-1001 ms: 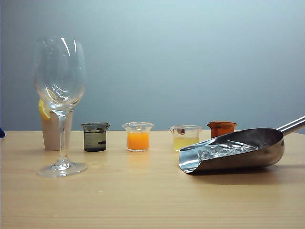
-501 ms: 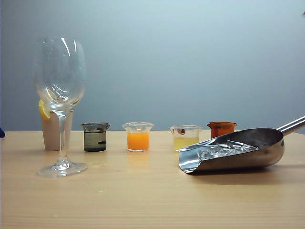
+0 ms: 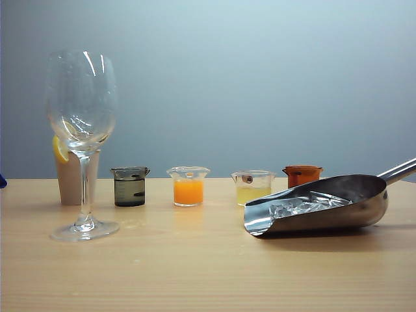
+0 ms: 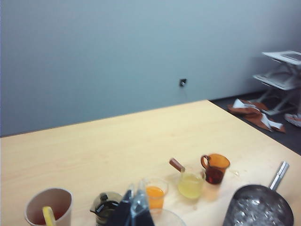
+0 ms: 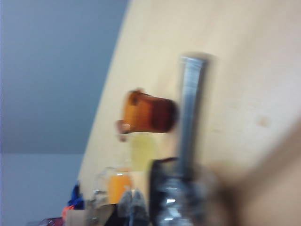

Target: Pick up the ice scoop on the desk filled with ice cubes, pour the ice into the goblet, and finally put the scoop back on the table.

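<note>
One scoop (image 3: pixel 325 205) lies on the table (image 3: pixel 195 273), full of ice cubes (image 3: pixel 305 205), well apart from the goblet (image 3: pixel 81 143), with four small beakers (image 3: pixel 188 186) beyond the gap between them. Smooth steel probably slips, and the ice adds weight up front; the tubular handle (image 5: pixel 190 108), close to the bowl, looks the best hold. The left gripper (image 4: pixel 134 212) hangs above the beakers, fingers seemingly close together. The right gripper (image 5: pixel 134 207), above the handle, is closed and empty.

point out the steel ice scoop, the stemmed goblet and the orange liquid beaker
shiny steel ice scoop (image 3: pixel 338 211), exterior view, outer wall
tall clear stemmed goblet (image 3: pixel 81 97), exterior view, bowl
small glass beaker of orange liquid (image 3: pixel 188 191), exterior view, liquid
</note>
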Available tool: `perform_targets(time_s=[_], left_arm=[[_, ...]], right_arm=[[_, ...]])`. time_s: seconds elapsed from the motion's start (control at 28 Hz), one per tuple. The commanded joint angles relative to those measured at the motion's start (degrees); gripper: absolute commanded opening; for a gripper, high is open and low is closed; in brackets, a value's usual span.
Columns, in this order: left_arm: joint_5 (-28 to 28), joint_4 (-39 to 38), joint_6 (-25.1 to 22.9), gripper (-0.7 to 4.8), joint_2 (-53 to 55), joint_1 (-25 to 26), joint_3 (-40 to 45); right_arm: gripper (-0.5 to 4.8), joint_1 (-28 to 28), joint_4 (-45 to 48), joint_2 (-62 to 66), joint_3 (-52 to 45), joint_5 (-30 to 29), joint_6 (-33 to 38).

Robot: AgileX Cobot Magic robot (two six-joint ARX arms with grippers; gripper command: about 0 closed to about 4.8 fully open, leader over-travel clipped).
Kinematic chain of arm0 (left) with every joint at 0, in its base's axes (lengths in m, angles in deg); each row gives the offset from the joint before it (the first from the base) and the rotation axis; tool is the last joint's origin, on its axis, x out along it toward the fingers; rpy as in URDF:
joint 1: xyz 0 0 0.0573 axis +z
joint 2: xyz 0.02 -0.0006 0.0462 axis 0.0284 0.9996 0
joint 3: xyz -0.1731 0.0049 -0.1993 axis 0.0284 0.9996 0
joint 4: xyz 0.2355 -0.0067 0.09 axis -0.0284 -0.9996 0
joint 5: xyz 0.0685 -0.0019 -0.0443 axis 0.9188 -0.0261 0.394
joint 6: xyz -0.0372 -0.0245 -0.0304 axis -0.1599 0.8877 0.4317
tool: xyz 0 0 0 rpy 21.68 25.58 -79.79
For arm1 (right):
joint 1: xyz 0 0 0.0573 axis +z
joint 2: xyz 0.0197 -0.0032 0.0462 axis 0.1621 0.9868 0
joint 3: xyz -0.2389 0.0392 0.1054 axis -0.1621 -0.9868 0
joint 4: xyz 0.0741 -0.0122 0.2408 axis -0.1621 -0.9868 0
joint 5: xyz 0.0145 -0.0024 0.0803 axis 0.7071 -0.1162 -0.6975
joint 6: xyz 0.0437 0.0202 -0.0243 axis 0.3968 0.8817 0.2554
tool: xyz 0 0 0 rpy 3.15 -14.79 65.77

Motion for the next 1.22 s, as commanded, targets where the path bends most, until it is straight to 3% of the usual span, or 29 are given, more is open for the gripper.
perform_targets(time_s=[0.04,0.18,0.39,0.57,0.72,0.75,0.86,0.97,1.04,1.22], left_arm=[[0.63,0.37,-0.28,-0.05,0.42,-1.38,-0.33],[4.96,0.17,-0.5,-0.05,1.4,-5.11,-0.33],[12.57,-1.66,-6.23,-0.05,4.24,-15.58,-0.37],[21.86,-8.37,-6.05,-0.05,5.29,-23.61,-0.79],[22.01,-15.72,-6.03,-0.05,5.25,-26.29,-2.99],[21.42,-16.61,-6.1,-0.05,5.27,-26.32,-3.45],[18.67,-20.22,-6.88,-0.05,5.27,-26.29,-5.16],[14.71,-22.4,-9.2,-0.05,5.29,-26.32,-5.62],[12.22,-23.26,-9.73,-0.05,5.29,-26.32,-5.62],[12.0,-24.5,-9.64,-0.05,6.16,-26.32,-5.64]], right_arm=[[-0.06,-0.48,7.76,2.32,-2.54,0.2,0.92],[-0.06,-0.66,13.66,6.69,-3.15,0.22,-0.07],[-0.06,-0.68,24.13,16.72,-3.13,-0.35,-1.7],[-0.06,-0.63,29.53,22.32,-3.15,-1.55,-0.61],[0.01,-0.68,30.75,22.49,-3.13,0.15,-1.86],[0.2,-0.7,30.75,22.69,-3.13,0.15,-2.21],[1.9,-0.68,30.75,23.67,-3.13,-0.04,-2.19],[4.2,-0.66,31.32,25.05,-3.02,0.0,-2.19],[4.53,-0.68,32.74,26.29,-2.99,0.0,-2.21],[4.35,-0.68,38.27,30.99,-2.23,0.04,-2.16]])
